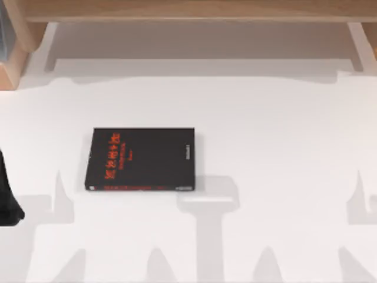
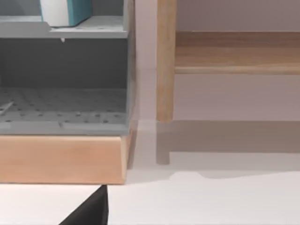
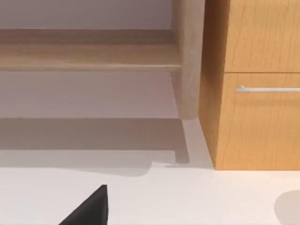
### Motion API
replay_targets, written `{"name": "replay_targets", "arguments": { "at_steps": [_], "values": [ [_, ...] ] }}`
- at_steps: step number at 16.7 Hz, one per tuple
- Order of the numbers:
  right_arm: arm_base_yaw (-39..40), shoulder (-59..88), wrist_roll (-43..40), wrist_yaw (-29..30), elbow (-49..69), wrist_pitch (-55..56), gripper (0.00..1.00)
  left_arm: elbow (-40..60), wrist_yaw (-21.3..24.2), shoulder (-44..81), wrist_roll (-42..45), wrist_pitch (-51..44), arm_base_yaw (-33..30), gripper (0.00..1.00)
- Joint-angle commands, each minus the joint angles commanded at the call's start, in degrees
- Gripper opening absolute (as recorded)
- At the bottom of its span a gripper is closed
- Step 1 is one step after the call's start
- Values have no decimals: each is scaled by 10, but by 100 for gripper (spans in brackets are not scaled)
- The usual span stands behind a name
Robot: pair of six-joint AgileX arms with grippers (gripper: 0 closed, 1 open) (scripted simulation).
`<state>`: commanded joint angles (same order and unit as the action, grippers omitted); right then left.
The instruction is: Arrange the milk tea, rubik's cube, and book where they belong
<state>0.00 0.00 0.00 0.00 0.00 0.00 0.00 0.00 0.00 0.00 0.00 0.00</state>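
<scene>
The book [image 1: 141, 159], black with red lettering, lies flat on the white table left of centre. My left arm [image 1: 9, 200] is parked at the table's left edge, well apart from the book. A dark part of my left gripper [image 2: 91, 212] hangs over the table in front of a grey rack. A dark part of my right gripper [image 3: 91, 210] hangs over the table near a wooden cabinet. A white and teal container [image 2: 63, 11] stands on the rack's upper level; I cannot tell whether it is the milk tea. The rubik's cube is out of view.
A grey rack [image 2: 65, 75] on a wooden base [image 2: 61, 159] stands at the back left. A low wooden shelf [image 1: 194, 12] runs along the back. A wooden cabinet with a drawer handle [image 3: 267, 89] stands at the back right.
</scene>
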Motion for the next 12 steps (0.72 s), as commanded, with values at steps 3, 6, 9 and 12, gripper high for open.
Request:
{"name": "replay_targets", "arguments": {
  "at_steps": [3, 6, 9, 12],
  "values": [
    [0, 0, 0, 0, 0, 0, 100, 0, 0, 0, 0, 0, 0, 100],
    [0, 0, 0, 0, 0, 0, 100, 17, 5, 18, 0, 8, 5, 100],
    [0, 0, 0, 0, 0, 0, 100, 82, 25, 90, -1, 41, 23, 100],
    [0, 0, 0, 0, 0, 0, 100, 179, 53, 217, -1, 87, 49, 100]
  ]
}}
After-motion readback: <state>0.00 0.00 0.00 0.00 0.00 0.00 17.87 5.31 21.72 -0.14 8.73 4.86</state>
